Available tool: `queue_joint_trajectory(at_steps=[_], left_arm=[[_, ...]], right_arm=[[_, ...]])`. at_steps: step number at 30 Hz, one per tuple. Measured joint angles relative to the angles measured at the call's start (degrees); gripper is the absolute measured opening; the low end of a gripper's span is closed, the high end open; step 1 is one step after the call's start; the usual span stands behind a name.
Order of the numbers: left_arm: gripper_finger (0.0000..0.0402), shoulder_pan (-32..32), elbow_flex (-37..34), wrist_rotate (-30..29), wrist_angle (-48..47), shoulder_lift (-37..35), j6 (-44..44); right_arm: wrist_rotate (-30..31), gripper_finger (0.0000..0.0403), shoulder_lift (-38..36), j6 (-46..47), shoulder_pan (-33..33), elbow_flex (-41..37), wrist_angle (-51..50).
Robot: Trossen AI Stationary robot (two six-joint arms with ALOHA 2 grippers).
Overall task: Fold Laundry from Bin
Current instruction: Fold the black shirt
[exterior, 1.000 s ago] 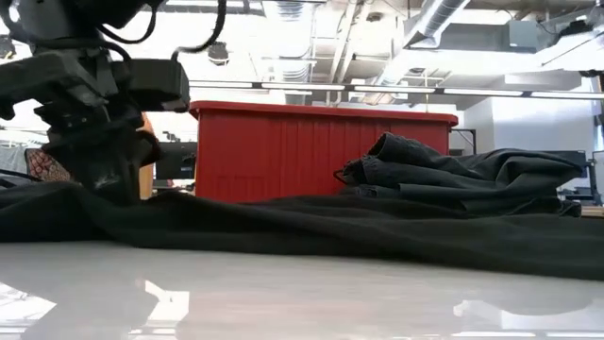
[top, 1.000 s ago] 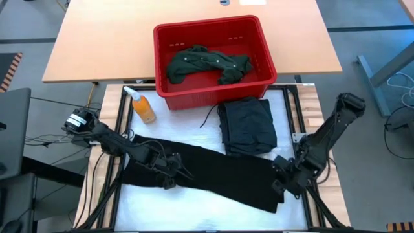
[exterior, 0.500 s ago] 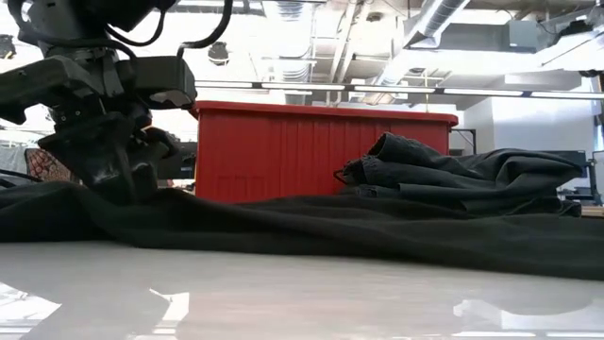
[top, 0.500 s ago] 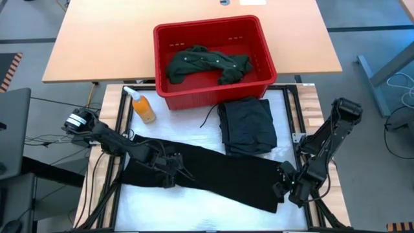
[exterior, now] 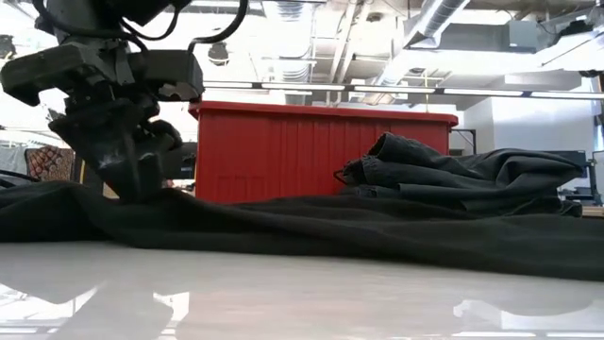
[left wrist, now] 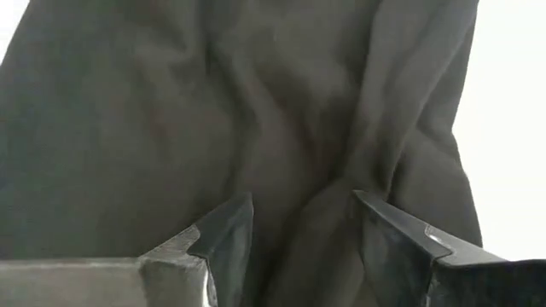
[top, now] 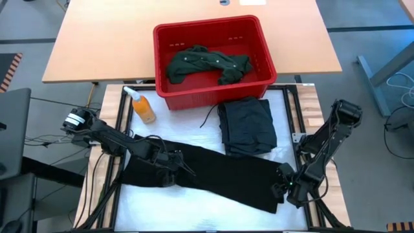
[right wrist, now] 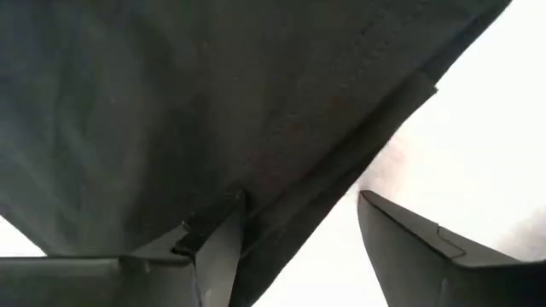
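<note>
Left hand and right hand, both parted and gripping nothing, we log low at opposite ends of the long black garment spread for folding, folded piece beyond, green shirt waiting in the bin.

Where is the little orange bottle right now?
In the high view, the orange bottle lies on the table's left side, just left of the red bin and above the long black garment.
</note>
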Motion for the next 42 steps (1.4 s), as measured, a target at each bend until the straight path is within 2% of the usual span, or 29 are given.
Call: queue_joint_trajectory(at_steps=[3, 6, 8, 10, 15, 21, 28, 33, 42], left_arm=[[0.0187, 0.3, 2.5, -0.3, -4.7, -0.4, 1.1], [0.0187, 0.5, 4.8, -0.8, -6.5, -0.7, 2.8], [0.0187, 0.4, 5.8, -0.7, -6.0, -0.7, 3.6], [0.0187, 0.4, 6.1, -1.0, -6.0, -0.7, 3.7], [0.0187, -0.5, 6.2, -3.7, 1.1, 1.8, 2.0], [0.0187, -1.9, 6.2, -4.3, 16.7, 11.0, 3.3], [0.0187, -1.2, 7.2, -5.9, 25.0, 21.3, 1.3], [0.0187, -0.9, 12.5, -2.3, 29.3, 26.4, 3.2], [0.0187, -1.1, 25.3, 0.4, 27.1, 33.8, 8.0]], right_arm=[[0.1, 0.0209, 1.1, -0.1, -0.1, 0.5, -1.7], [0.3, 0.0127, 1.3, -0.2, 0.1, 0.9, -3.9], [2.6, 0.006, 0.9, -2.0, 0.1, 0.9, -3.6], [4.6, 0.0023, 0.2, -4.1, -0.1, 0.8, -3.7], [9.6, 0.0036, -3.3, -6.4, -1.0, 0.4, -3.9], [12.0, 0.0018, -9.6, -10.2, -0.9, 1.2, -5.7], [13.6, 0.0018, -17.3, -22.7, -0.9, 6.9, -6.8], [18.9, 0.0019, -21.7, -32.7, -0.9, 11.7, -6.9], [33.3, 0.002, -26.6, -54.1, -1.4, 22.3, -6.0]])
